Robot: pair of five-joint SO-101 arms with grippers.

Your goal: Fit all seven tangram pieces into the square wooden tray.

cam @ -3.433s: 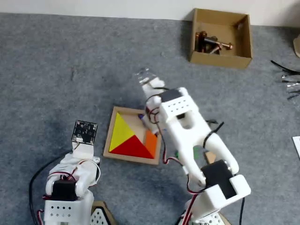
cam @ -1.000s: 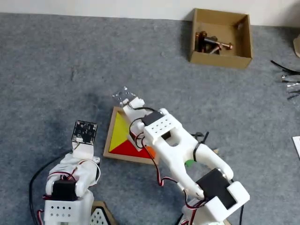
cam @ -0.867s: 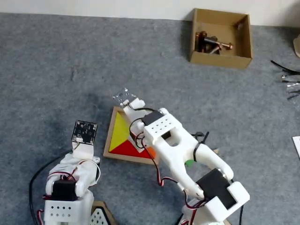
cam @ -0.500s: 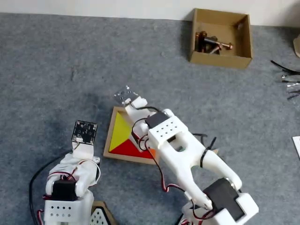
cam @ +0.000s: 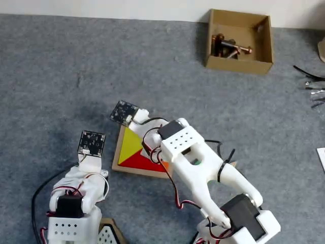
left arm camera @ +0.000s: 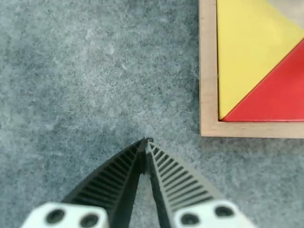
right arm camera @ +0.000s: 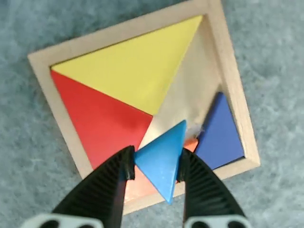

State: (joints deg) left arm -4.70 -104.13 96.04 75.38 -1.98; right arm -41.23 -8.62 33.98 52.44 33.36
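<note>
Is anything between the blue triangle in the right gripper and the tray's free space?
Nothing visible. The right gripper holds the triangle above the tray, and the bare gap between the yellow piece and the dark blue piece lies open.

The tray (cam: 118,152) is lying lower left of centre, the cardboard box (cam: 237,65) sitting upper right, well apart; a small triangle (right arm camera: 164,156) is hanging over the tray.

The tray (right arm camera: 232,85) is pale wood; a yellow triangle (right arm camera: 137,76), red triangle (right arm camera: 102,121), light blue triangle (right arm camera: 161,156), dark blue piece (right arm camera: 218,135) and orange piece (right arm camera: 140,187) show; the carpet (cam: 76,61) is grey
</note>
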